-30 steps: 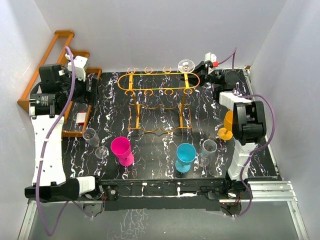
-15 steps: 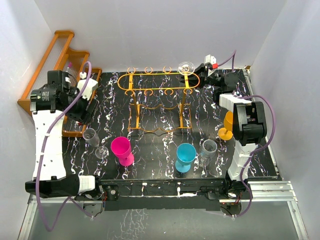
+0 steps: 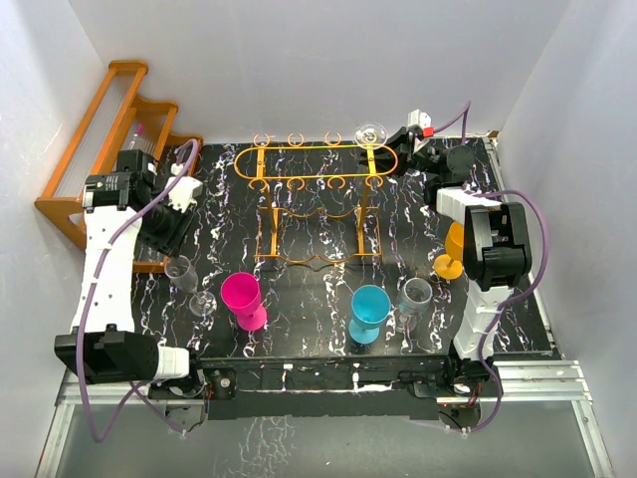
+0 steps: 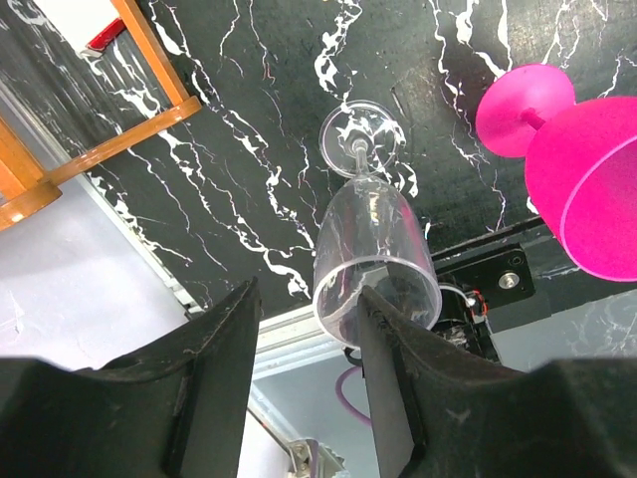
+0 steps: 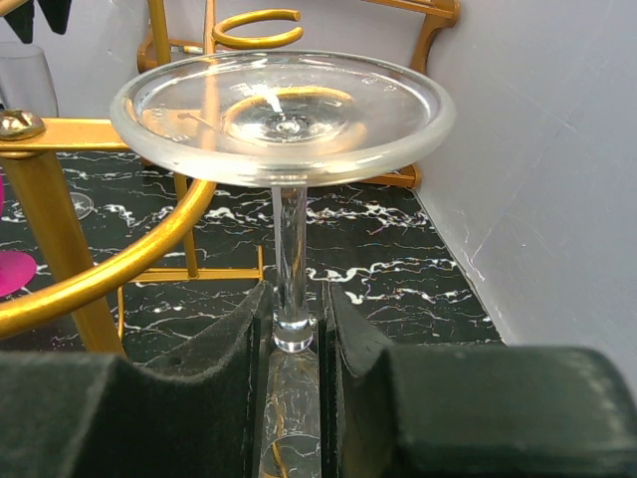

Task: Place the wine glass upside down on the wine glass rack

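Right wrist view: wine glass (image 5: 284,110) was inverted, foot up, its stem pinched by the right gripper (image 5: 292,324). It stood beside the rack's (image 5: 109,269) top frame at the right end, unchanged from a second earlier. Left gripper (image 4: 307,309) had swung from the wooden rack (image 3: 100,129) to above a standing glass (image 4: 373,239) on the table (image 3: 299,214), jaws partly apart, holding nothing.

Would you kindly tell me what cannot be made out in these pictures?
Right wrist view: bowl of the held glass, mostly hidden by the right gripper.
Top view: the orange glass, half behind the right arm.
Left wrist view: the pink glass, cut off by the right edge.
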